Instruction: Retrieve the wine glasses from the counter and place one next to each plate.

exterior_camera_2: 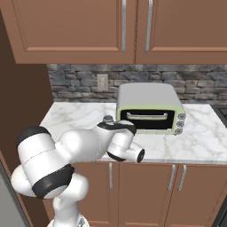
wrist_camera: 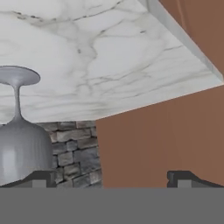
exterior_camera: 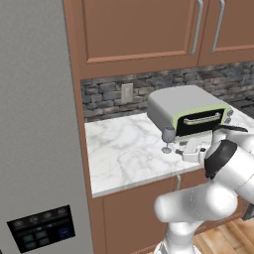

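Pincer [wrist_camera: 109, 177] spread wide, grasping nothing; translucent grey-blue stemmed wine glass [exterior_camera: 168, 139] upright on white marble tabletop [exterior_camera: 124, 149], near toaster oven [exterior_camera: 191, 111]. You have every placement left.

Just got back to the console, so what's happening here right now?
The arm is reaching over the marble counter toward a wine glass that stands upright in front of the toaster oven. The gripper is open and holds nothing; in the hand view the glass's bowl sits by one fingertip, off to the side rather than between the fingers. The glass is not yet picked up.
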